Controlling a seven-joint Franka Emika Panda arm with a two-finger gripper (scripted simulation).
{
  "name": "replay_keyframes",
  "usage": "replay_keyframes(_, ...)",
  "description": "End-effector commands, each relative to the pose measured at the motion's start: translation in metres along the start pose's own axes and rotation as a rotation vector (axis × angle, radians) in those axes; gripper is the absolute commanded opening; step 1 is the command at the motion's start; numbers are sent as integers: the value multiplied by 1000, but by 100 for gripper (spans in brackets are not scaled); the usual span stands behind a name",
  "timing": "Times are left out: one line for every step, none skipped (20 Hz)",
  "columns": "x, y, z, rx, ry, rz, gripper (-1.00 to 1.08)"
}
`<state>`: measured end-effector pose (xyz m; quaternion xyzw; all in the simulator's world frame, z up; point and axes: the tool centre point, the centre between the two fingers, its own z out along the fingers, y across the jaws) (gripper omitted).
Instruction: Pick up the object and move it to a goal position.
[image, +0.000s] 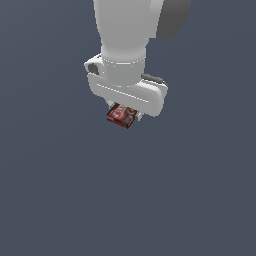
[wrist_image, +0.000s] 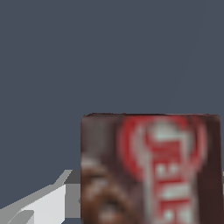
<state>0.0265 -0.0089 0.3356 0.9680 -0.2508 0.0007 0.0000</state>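
While my white arm (image: 132, 35) fills the upper centre of the frame, my fingers (image: 125, 116) sit just below it, clamped on the object (image: 121, 116). I should keep the squeeze steady and carry it level, without jolts.

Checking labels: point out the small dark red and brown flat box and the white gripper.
small dark red and brown flat box (image: 121, 116), exterior view, its printed top face
same box (wrist_image: 151, 168), wrist view, red and pale print
white gripper (image: 126, 114), exterior view, midway between fingertips, mostly hidden

Plain dark blue-grey ground (image: 60, 200) on all sides.
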Motion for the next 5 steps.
replay_keyframes(1,-1,-6,-1,-1,0,-100)
replay_keyframes(1,-1,-7,-1,-1,0,-100)
replay_keyframes(1,-1,-7,0,-1,0,-100)
replay_keyframes(2,-2,-7,0,-1,0,-100)
replay_keyframes(2,-2,-7,0,-1,0,-100)
